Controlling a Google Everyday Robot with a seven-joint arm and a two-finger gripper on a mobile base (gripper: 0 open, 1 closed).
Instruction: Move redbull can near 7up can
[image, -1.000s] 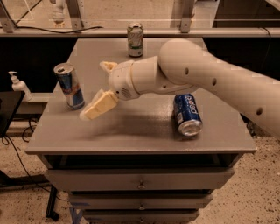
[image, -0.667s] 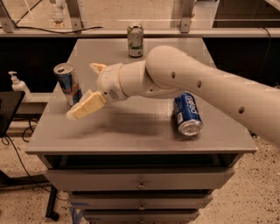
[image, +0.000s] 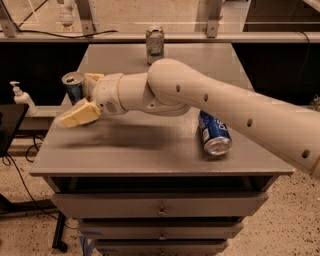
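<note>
The redbull can (image: 73, 87), slim, blue and silver with a red mark, stands upright near the table's left edge. My gripper (image: 83, 97) is at the can, open, with one cream finger (image: 93, 78) behind the can's right side and the other finger (image: 77, 115) in front of its base. The can sits between the fingers, and its lower part is hidden by the front finger. The 7up can (image: 155, 45), whitish-silver and green, stands upright at the table's far edge, well apart from the redbull can.
A dark-blue Pepsi can (image: 214, 133) lies on its side on the right of the grey table (image: 150, 150). My arm stretches across the table's middle from the right. A soap dispenser (image: 22, 97) stands off the table at the left. Drawers (image: 160, 207) are below.
My gripper has moved left across the table and now has its fingers on either side of the redbull can. The cans have not moved.
</note>
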